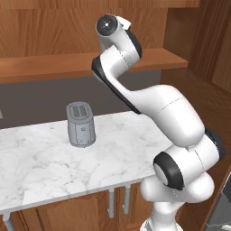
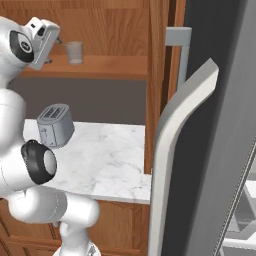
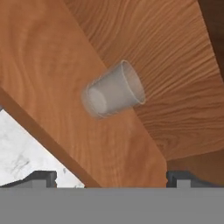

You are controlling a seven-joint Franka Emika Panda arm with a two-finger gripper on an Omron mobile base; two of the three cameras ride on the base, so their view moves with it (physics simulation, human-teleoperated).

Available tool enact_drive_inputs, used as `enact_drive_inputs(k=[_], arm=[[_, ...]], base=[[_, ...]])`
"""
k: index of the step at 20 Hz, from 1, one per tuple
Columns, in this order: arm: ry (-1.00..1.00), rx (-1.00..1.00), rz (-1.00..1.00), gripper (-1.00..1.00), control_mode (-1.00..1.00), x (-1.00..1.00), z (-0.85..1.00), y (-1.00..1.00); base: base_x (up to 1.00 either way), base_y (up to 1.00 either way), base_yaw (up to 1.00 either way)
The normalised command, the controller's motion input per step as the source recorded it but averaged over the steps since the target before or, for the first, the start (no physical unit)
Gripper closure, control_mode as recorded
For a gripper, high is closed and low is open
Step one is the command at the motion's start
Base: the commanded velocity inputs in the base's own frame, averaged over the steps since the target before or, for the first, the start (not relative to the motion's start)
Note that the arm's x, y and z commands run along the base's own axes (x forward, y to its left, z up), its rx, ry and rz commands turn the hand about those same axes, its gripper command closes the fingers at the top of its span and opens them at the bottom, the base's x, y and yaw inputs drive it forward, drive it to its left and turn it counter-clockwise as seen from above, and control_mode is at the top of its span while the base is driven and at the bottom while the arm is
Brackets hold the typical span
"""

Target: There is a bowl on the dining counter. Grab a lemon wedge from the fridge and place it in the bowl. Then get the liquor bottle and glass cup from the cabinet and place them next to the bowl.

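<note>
Centrally in the hand view, the glass cup (image 3: 113,90) stands on the wooden shelf (image 3: 65,87) of the cabinet (image 3: 175,57), which serves as the landmark for all positions below. The cup appears tilted because the camera is rolled; its base rests on the shelf board and its open rim faces away from it. The end effector (image 3: 113,178) has its fingertips (image 3: 41,177) spread wide, holding nothing, and stands short of the cup without touching it. From the right base view, the cup (image 2: 74,52) sits alone on the shelf (image 2: 100,65), just beyond the raised white hand, with the cabinet's upright side panel farther along the shelf. Below the shelf lies a white marble counter (image 1: 45,167), carrying a grey two-slot toaster (image 1: 81,124) upright on its surface, well apart from the cup. Beside the cabinet's side panel, the grey fridge (image 2: 210,150) shows one door swung open, its pale handle nearest the camera.
</note>
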Motion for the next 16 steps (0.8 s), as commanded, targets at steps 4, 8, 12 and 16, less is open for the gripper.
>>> enact_drive_inputs(k=[4, 8, 12, 16], arm=[[0.04, -0.04, 0.01, -1.0, -1.0, 0.52, 0.0, 0.0], [0.1, -0.06, 0.02, -1.0, -1.0, 0.47, -0.07, 0.0], [0.07, -0.05, 0.03, -1.0, -1.0, 0.45, -0.05, 0.01], [0.03, -0.06, 0.03, -1.0, -1.0, 0.39, -0.01, 0.1]], base=[[0.0, 0.0, 0.0], [0.0, 0.0, 0.0], [0.0, 0.0, 0.0], [0.0, 0.0, 0.0]])
